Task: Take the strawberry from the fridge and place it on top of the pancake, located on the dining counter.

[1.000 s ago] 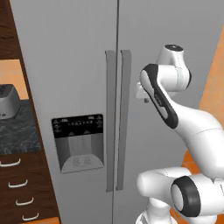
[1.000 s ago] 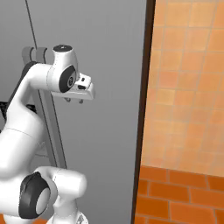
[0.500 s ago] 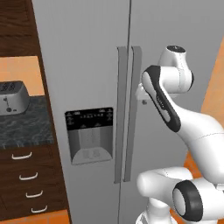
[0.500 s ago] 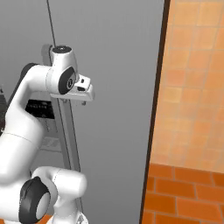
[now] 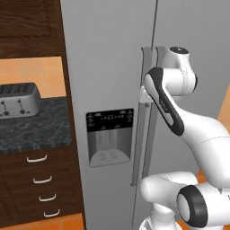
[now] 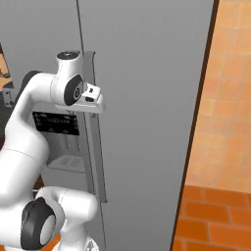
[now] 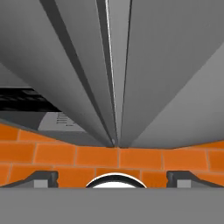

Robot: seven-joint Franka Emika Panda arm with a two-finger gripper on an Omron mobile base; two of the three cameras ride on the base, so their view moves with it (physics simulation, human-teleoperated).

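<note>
So the fridge (image 5: 117, 81) stands shut in front of me, both grey doors flush, which means the strawberry must be behind them; I cannot see it, nor the pancake or the dining tabletop. By my reading the task has hardly begun: the door has to come open, the berry be picked out, carried over and set on the stack. The fridge is a tall slab of smooth, matte grey, with two long vertical handles (image 5: 147, 112) running side by side along the centre seam and a glossy black dispenser panel (image 5: 110, 121) sunk into the left door. My fingers (image 7: 111, 177) are spread wide with nothing between them, pointing down along the handles towards the orange tiled floor (image 7: 122, 157). The hand (image 6: 90, 100) sits just beside the right door's handle. To the left, a dark speckled tabletop (image 5: 33, 126) carries a boxy metal toaster (image 5: 18, 99) above brown drawers (image 5: 38, 184).
</note>
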